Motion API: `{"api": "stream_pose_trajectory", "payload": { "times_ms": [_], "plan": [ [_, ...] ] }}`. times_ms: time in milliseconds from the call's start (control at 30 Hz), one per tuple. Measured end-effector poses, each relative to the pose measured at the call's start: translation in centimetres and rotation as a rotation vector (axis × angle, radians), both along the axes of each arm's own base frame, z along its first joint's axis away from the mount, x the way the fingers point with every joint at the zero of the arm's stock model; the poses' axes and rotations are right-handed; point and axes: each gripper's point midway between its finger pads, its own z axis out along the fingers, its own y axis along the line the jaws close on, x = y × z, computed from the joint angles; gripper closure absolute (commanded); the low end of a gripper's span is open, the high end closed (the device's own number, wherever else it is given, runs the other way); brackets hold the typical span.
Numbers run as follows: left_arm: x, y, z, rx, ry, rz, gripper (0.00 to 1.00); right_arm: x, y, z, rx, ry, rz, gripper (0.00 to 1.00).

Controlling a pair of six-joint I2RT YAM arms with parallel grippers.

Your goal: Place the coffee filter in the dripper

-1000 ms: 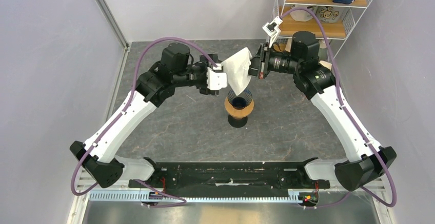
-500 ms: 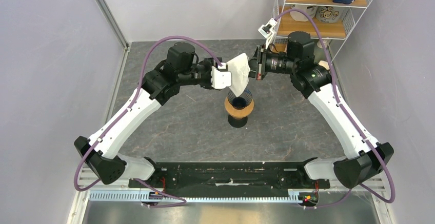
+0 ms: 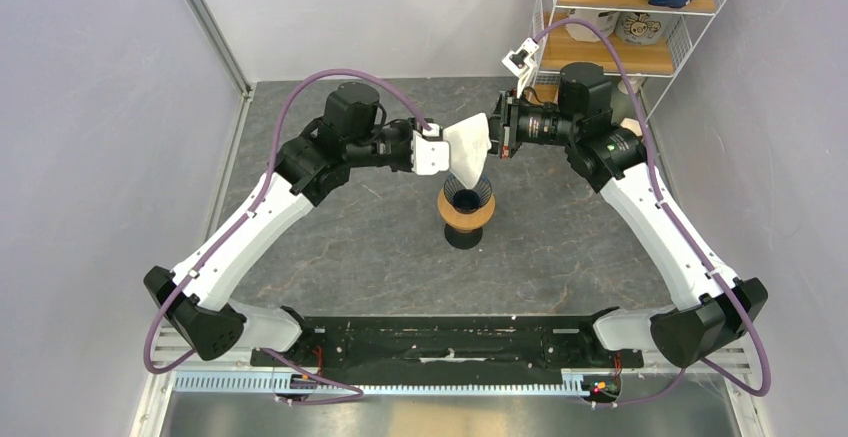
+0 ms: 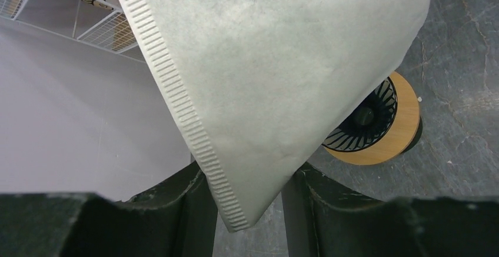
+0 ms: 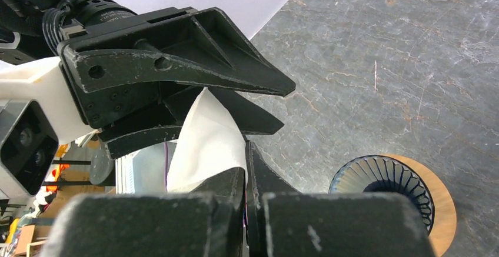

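Note:
The white paper coffee filter hangs between my two grippers, its point down, just above the dark-blue ribbed dripper. The dripper sits on a flat orange ring. My right gripper is shut on the filter's upper edge; the right wrist view shows the paper pinched in my shut jaws. My left gripper is open, and the filter's ribbed lower corner lies between its spread fingers. The dripper also shows beyond the filter and at the lower right of the right wrist view.
The orange ring rests on a dark vessel on the grey stone-patterned tabletop. A wire shelf with a snack bag and cups stands at the back right. Grey walls close in both sides. A black rail runs along the near edge.
The two grippers have come closer together and the right gripper has moved left. The filter looks narrower and hangs nearer the dripper's mouth. Little has moved in the last half second.

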Motion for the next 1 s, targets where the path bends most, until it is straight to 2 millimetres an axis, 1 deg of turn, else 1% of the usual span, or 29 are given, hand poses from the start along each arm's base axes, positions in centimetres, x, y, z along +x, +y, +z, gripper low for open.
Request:
{"api": "stream_pose_trajectory", "payload": {
  "times_ms": [67, 100, 300, 367, 500, 633, 800, 1000],
  "plan": [
    [-0.31, -0.07, 0.07, -0.005, 0.006, -0.012, 0.34, 0.04, -0.01, -0.03, -0.001, -0.001, -0.002, 1.00],
    [-0.42, -0.06, 0.09, -0.005, 0.008, -0.016, 0.29, 0.03, -0.01, -0.02, -0.001, -0.001, -0.002, 1.00],
    [-0.42, 0.15, 0.37, -0.030, -0.010, 0.000, 0.12, -0.12, 0.15, 0.12, 0.020, 0.038, -0.002, 1.00],
    [-0.17, 0.15, 0.47, -0.037, -0.025, 0.009, 0.11, -0.15, 0.20, 0.06, 0.025, 0.054, -0.004, 1.00],
    [0.29, 0.07, 0.32, -0.044, -0.046, 0.025, 0.11, -0.28, 0.28, 0.12, 0.035, 0.075, -0.001, 1.00],
    [0.24, -0.16, 0.51, -0.054, -0.052, 0.021, 0.11, -0.37, 0.30, 0.13, 0.037, 0.079, 0.003, 1.00],
    [-0.12, -0.33, 0.56, -0.071, -0.025, 0.015, 0.19, -0.35, 0.28, 0.06, 0.032, 0.065, 0.007, 1.00],
    [-0.59, -0.59, 0.65, -0.087, 0.003, -0.001, 0.32, -0.33, 0.23, -0.07, 0.023, 0.049, 0.010, 1.00]
  ]
}}
